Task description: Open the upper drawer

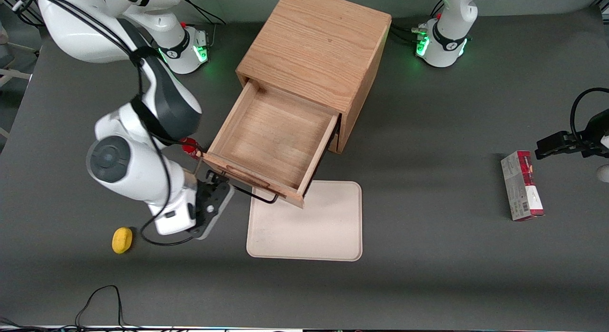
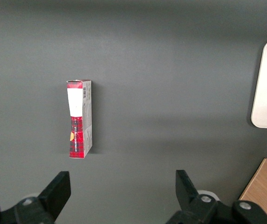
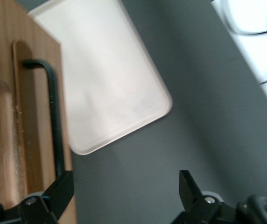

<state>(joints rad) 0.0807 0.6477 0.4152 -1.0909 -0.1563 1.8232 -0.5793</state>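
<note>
Nearest the front camera: a yellow object (image 1: pixel 122 239) lies on the table (image 1: pixel 428 275) toward the working arm's end, next to the wrist housing. A beige tray (image 1: pixel 314 227) lies flat just nearer the camera than the drawer front, which overhangs its edge.

The gripper (image 1: pixel 223 187) is seen at the working-arm end of the handle (image 1: pixel 257 195). In the wrist view its fingers (image 3: pixel 61 189) are spread wide, with bare table between them; the handle (image 3: pixel 54 112) runs down toward one finger and is not clamped. So: gripper open, nothing gripped.

The upper drawer (image 1: pixel 273 137) is pulled well out of the cabinet (image 1: pixel 316 46); the tray interior is fully exposed and looks empty. The task is judged essentially done.

For the step in hand: any remaining pull should be kept straight along the drawer's slide axis, not sideways, or the box may be skewed or the cabinet dragged. Retreat is best made away from the front panel first, then up, so the handle is not snagged. The beige tray should be cleared during descent.

A red-and-white box (image 1: pixel 521 185) lies toward the parked arm's end, well apart.
</note>
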